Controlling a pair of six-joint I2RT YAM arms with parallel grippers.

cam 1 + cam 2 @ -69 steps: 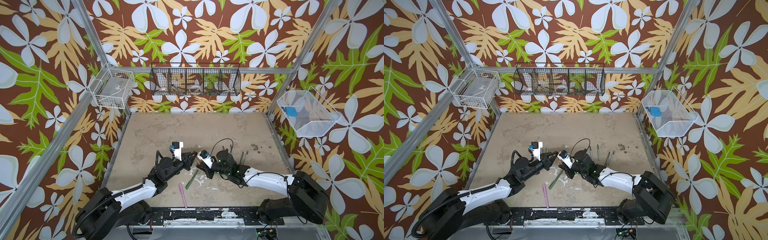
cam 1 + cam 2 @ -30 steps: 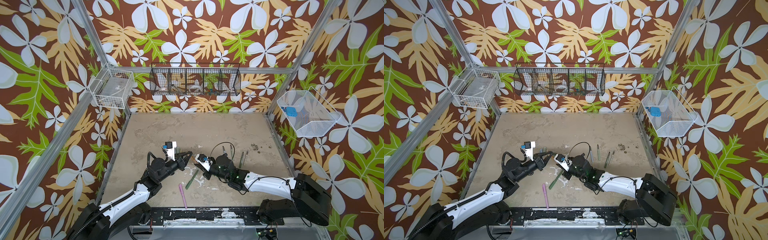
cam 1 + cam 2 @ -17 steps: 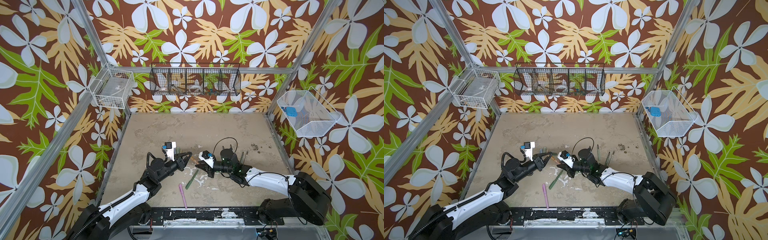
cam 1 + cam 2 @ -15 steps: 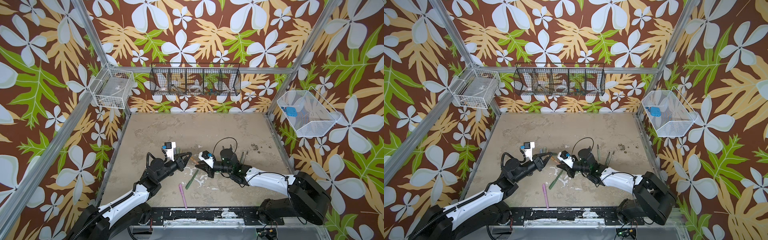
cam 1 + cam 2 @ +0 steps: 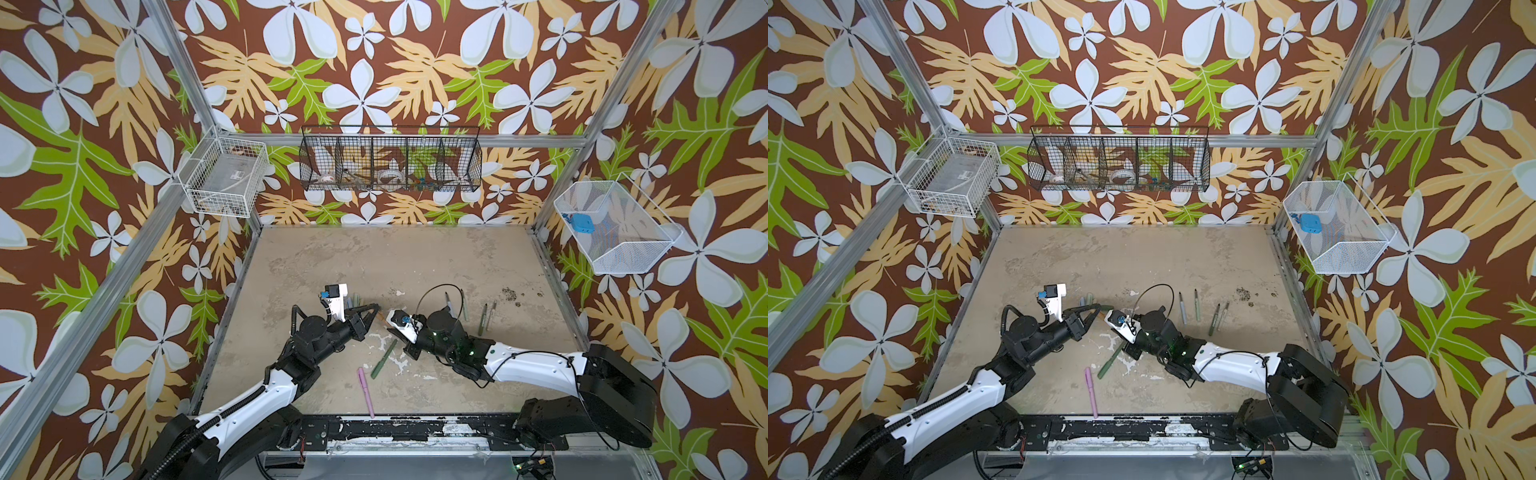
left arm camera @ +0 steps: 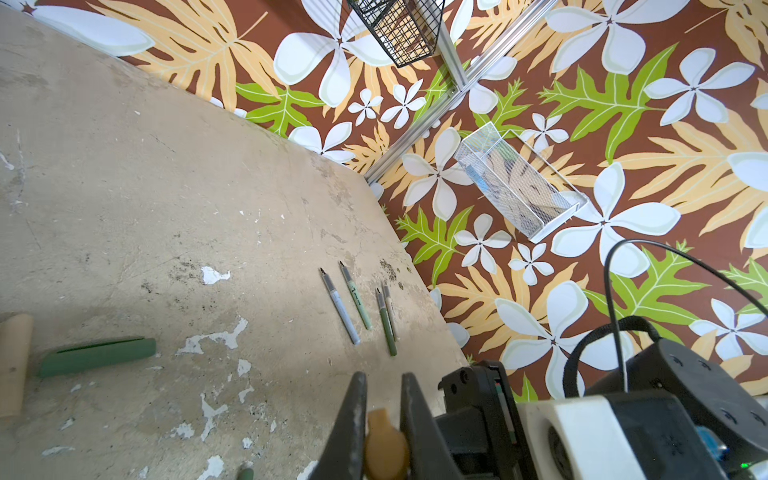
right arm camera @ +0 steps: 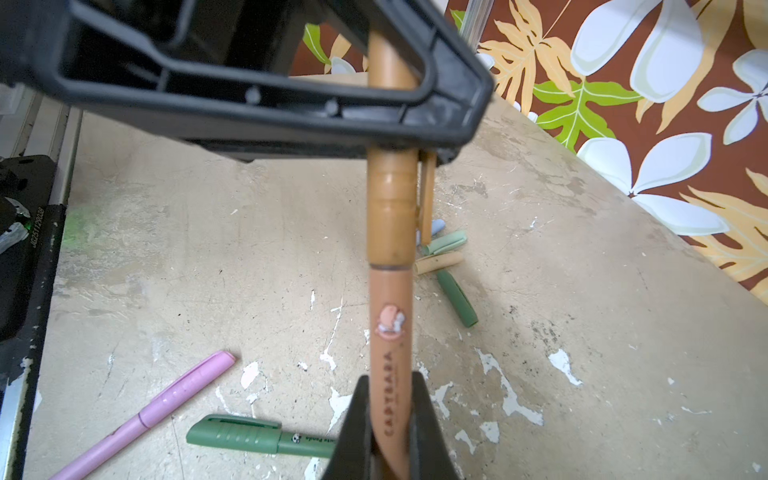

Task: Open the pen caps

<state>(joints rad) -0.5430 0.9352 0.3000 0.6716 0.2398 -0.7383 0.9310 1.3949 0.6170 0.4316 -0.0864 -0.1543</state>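
A brown pen spans the gap between my two grippers, well above the table. My left gripper (image 5: 376, 309) is shut on the brown pen cap (image 7: 390, 208), whose rounded end shows between the fingers (image 6: 384, 444). My right gripper (image 7: 388, 384) is shut on the pen's lighter body (image 7: 388, 332). The cap still sits on the body, with a seam where they meet. Several loose pen caps (image 7: 444, 243) lie in a cluster beyond the pen and show in a top view (image 5: 356, 299). A capped pink pen (image 5: 365, 390) and a capped green pen (image 5: 384, 359) lie near the front.
Several uncapped pen bodies (image 5: 484, 318) lie side by side to the right of the grippers; the left wrist view shows them (image 6: 345, 307) too. A black wire basket (image 5: 390, 164) hangs on the back wall, and white baskets hang at the left (image 5: 226, 178) and right (image 5: 615, 228).
Since the earliest frames the left gripper has moved a little to the left. The right wrist has lifted and turned. In the last half second the right wrist has turned a little.
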